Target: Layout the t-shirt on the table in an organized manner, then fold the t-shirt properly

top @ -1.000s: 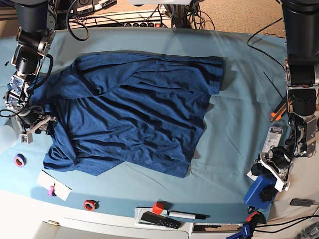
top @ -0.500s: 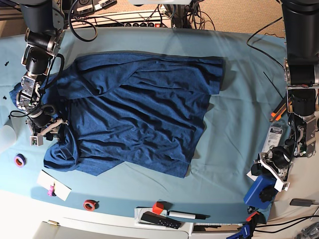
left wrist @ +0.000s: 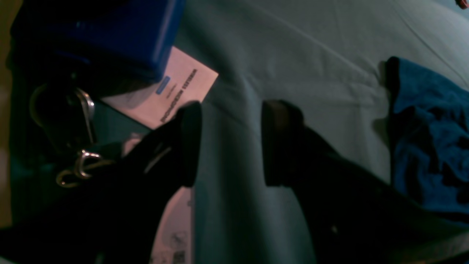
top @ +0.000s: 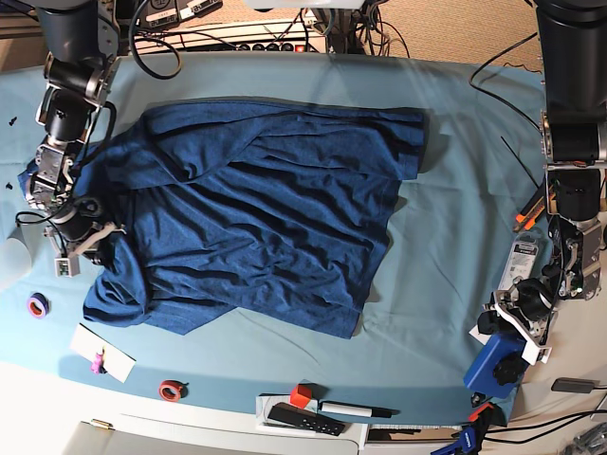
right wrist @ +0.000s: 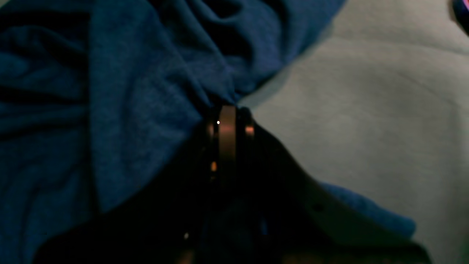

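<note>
Base view: the dark blue t-shirt (top: 266,218) lay across the left and middle of the frame, on the light teal cloth of the table (top: 441,275). Its upper band ran from the left edge to the upper middle, ending in a squared end right of centre. The body slanted down to a lower corner just below the middle. Bunched folds were seen at lower left, near the arm there.

Right gripper (right wrist: 234,112): narrow, fingertips together, pinching a fold of the t-shirt. In the right wrist view, creases ran down to the tips at the centre of the frame; fabric filled the left side, and a loose edge showed at lower right. How much cloth was caught could not be told.

Left gripper (left wrist: 232,143): wide, nothing between the fingers. In the base view it was at the right of the frame, well apart from the t-shirt and near a blue object (top: 496,366). In the left wrist view, a printed card (left wrist: 187,82) lay partly under that object at upper left, and part of the t-shirt showed at the right edge.

Other items, base view: red ring (top: 173,391) at lower left; red block (top: 301,395), black remote (top: 305,419) and marker (top: 356,409) along the bottom middle.
</note>
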